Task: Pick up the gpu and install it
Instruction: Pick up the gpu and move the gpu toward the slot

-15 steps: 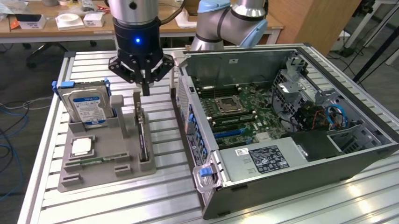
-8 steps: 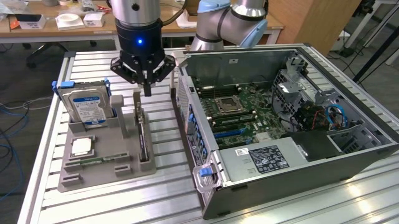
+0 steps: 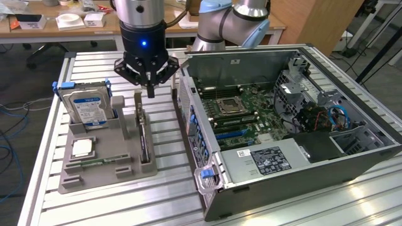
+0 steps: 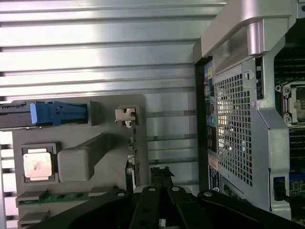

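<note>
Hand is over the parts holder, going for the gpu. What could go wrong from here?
1. The gpu stands edge-on as a thin strip in the grey holder. In the wrist view the hand looks slightly off its line, so a descent might strike the holder or the card's edge.
2. The open computer case stands close beside the holder, so lifting and swinging the card across could clip its wall.

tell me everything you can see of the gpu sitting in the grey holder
The gpu is a thin, dark card standing on its long edge in a slot of the grey holder, on the side nearest the computer case. It shows as a narrow strip seen edge-on, with a bright metal bracket at one end. The gripper hangs above the card near that end; it does not touch the card.
</note>
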Motion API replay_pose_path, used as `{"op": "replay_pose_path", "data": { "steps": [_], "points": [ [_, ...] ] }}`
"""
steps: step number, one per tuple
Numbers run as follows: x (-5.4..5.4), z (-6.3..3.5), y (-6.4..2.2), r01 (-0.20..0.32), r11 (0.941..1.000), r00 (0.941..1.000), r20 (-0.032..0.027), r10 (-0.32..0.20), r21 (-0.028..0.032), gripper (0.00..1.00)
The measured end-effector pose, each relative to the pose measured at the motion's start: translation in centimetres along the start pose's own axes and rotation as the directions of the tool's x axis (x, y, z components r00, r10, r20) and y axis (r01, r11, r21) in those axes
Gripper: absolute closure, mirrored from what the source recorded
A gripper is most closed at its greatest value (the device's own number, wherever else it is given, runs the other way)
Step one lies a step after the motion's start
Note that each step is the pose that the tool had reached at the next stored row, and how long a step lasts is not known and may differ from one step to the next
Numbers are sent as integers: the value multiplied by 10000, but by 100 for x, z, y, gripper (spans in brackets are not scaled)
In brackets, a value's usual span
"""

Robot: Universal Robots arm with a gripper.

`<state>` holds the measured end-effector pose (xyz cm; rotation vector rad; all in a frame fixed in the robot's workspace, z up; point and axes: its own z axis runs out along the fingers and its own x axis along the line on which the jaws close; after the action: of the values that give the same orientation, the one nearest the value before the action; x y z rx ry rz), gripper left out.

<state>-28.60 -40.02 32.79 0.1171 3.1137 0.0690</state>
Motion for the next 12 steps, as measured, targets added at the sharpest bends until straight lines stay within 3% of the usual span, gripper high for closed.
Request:
{"op": "replay_pose_path", "data": {
  "steps": [12],
  "points": [
    [-72,40,2,0,10000,10000,0,0,0,89]
  ]
}}
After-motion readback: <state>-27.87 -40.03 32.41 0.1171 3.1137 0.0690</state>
